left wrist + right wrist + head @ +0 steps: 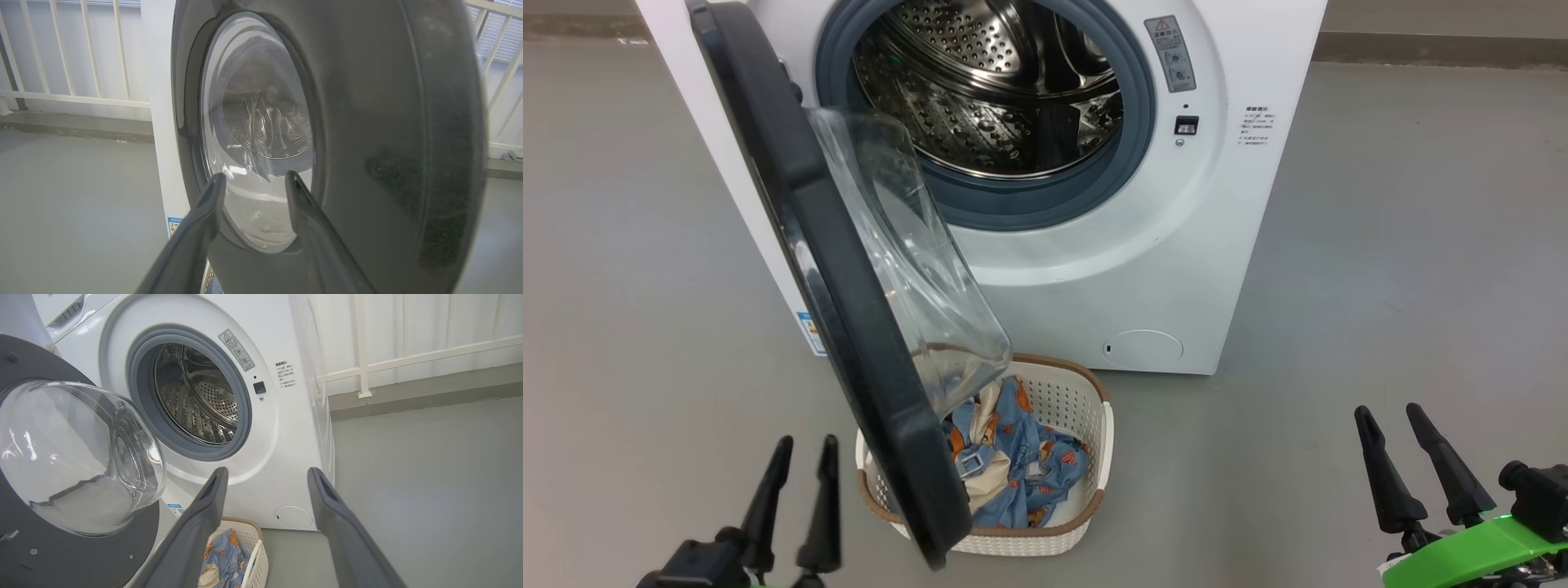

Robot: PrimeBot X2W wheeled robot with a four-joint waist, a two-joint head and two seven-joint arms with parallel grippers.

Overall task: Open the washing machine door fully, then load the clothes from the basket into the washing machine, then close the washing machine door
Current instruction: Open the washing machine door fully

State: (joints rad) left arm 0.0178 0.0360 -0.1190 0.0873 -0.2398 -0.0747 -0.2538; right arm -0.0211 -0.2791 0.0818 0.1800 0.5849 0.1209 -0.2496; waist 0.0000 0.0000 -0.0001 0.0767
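**Door open, clothes in the basket**

I see the washing machine (pixel 1143 269) standing on the grey floor (pixel 1380 286). The washing machine door (pixel 849 269) is swung out toward me on the machine's left side, and I can look right into the shiny drum (pixel 996 90). The basket (pixel 1086 392) sits on the floor just in front of the machine. From the head view the door's low edge hides the basket's left part. The clothes (pixel 1013 465) lie bunched up inside the basket, blue with orange bits and some cream cloth.

My left gripper (pixel 809 441) is low on the left, near the door's outer side. Its two fingers are apart and hold nothing. My right gripper (pixel 1388 410) is low on the right, well away from the basket. Its fingers are spread wide and hold nothing too.
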